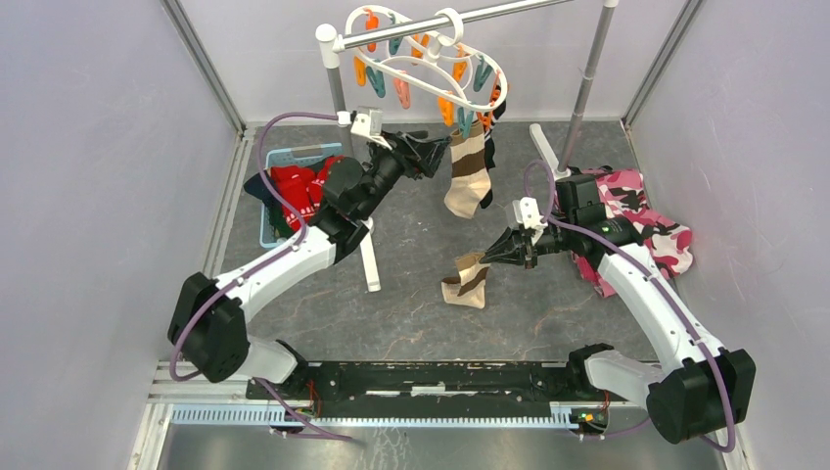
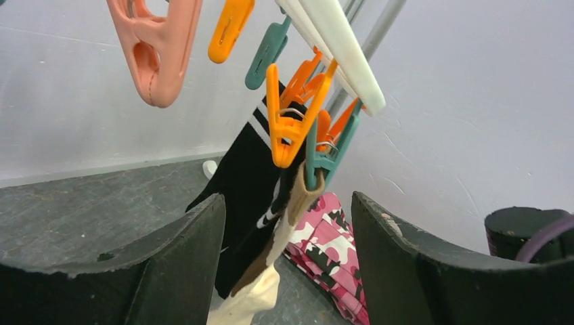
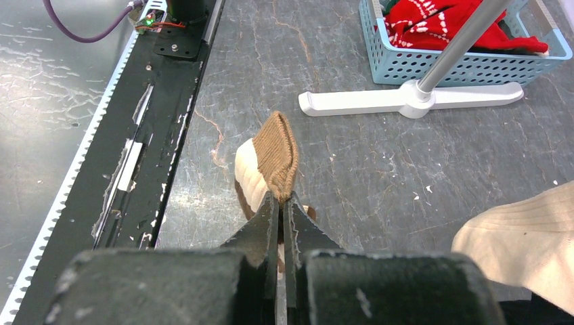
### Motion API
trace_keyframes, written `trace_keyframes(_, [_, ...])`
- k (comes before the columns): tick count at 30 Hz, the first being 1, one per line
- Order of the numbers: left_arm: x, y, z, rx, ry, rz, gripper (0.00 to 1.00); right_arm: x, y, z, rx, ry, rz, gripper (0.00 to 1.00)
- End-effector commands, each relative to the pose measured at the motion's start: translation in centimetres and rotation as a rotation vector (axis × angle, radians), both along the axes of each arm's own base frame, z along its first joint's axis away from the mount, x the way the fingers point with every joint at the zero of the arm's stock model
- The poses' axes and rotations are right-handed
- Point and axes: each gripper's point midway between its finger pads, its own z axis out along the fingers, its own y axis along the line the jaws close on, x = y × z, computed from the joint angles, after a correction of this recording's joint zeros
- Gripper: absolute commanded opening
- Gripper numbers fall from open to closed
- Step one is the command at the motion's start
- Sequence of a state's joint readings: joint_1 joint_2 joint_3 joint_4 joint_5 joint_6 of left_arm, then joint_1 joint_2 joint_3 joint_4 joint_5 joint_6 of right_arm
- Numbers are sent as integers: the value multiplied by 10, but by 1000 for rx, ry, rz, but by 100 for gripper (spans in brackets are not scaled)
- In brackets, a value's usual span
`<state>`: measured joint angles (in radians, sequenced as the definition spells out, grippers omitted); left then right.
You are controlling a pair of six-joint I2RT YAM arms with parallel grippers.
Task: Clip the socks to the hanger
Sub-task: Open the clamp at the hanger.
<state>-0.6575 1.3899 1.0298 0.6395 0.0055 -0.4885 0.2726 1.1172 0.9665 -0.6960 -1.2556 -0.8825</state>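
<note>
**Right hand holds a striped sock low over the bench; left hand waits open at the hanger**

Nearest the lens of the right wrist camera, the right hand has its two dark fingers pressed together on a fold of a brown-and-cream striped sock. The sock droops from the fingertips towards the grey bench, long axis roughly straight down. Whether its lower end rests on the surface cannot be told.

From this hand, the hanger lies farther away, to the left and well above. It hangs by its hook from the silver rack. The right arm is stretched low with its wrist level, pointing left across the middle of the bench.

The left hand is much nearer the hanger. Its arm reaches up and away, and its fingers stand apart with nothing gripped between them. Just beyond them a matching hanging sock dangles from a teal clip, with a black sock behind it. An orange clip just beside the teal one holds nothing.

Judging from this, the held sock must be raised and carried slightly left to a free clip, which the left hand is placed to open.

More red socks lie in a blue basket at far left. A camouflage cloth lies at right.
</note>
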Motion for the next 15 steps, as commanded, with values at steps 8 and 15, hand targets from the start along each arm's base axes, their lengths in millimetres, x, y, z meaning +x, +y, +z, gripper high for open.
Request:
trace_keyframes(8, [26,-5,46,-92,-116,63,70,-1,-1,4,11,-14,-3,0])
trace_keyframes(15, [33,-7,56,-97,-144,87,65,-1,-1,4,10,-14,-4,0])
